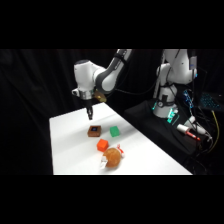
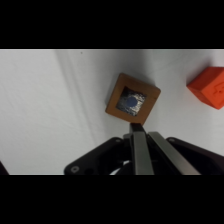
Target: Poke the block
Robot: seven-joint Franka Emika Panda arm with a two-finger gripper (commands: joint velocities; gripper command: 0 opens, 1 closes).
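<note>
Now my gripper [image 2: 138, 131] has its two fingers pressed together with nothing between them, so the tip makes one thin poker. It hangs just above the near edge of the brown block [image 2: 132, 101] with the blue spot, which sits flat on the white table [image 2: 45, 110]. Farther off sits an orange block [image 2: 210, 88].

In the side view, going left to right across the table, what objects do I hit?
The block with the blue spot, then the orange-red block, then the green cube. The wrapped brownish object spans the last two, so I leave it unplaced.
</note>
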